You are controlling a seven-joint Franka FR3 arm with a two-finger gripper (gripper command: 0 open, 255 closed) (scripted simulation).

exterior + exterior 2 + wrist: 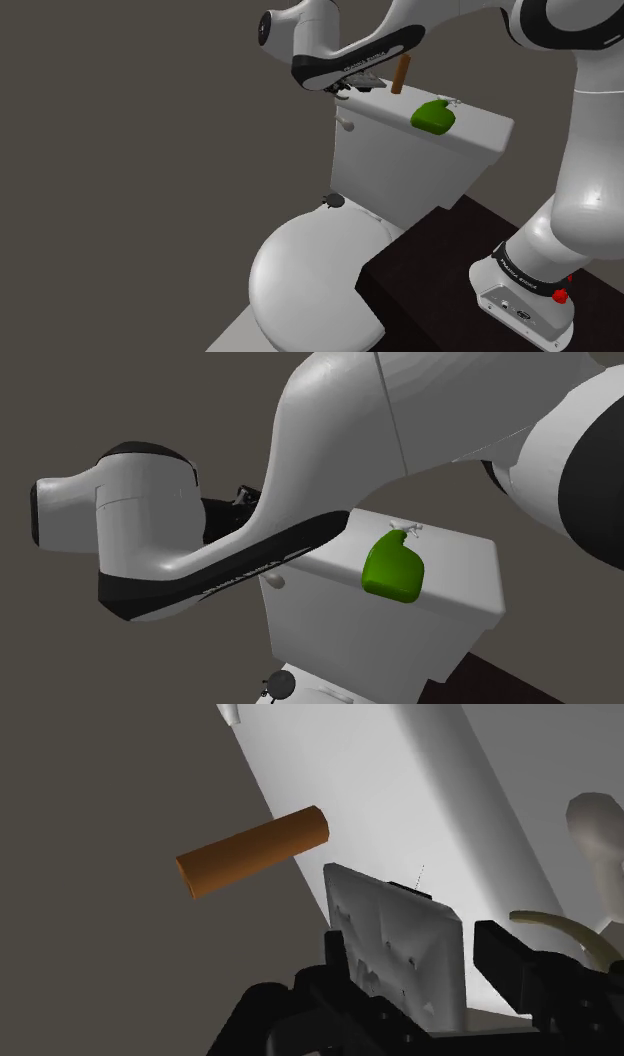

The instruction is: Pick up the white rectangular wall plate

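In the shoulder view, going from left to right, the closed toilet lid (300,270) is being shown first, low down. The tank (400,170) is standing behind it. On the flat tank top (480,135), near its left end, the gripper (345,93) is being held low by the white arm (385,35). Just to the right of it a brown stick (400,72) is standing up. A green thing (433,117) is lying further along. The dark stand (440,270) is sitting at the lower right.

The grabbing step is being done now. In the wrist view the wall plate (392,936) is lying flat on the tank top, between the two black fingers (505,959). The fingers are being kept apart, one on each side of the plate. One finger looks as if it is touching an edge. At the other, a thin strip of tank top seems to be showing, though this is hard to tell. So the plate is probably not being squeezed yet.

Next, the fingers need to be closed on the two side edges. Then the plate needs to be lifted straight up. Care is being called for, because the brown stick is so near.

The plate is looking pale grey-white. It is a thin rectangle with small raised bumps on its face.
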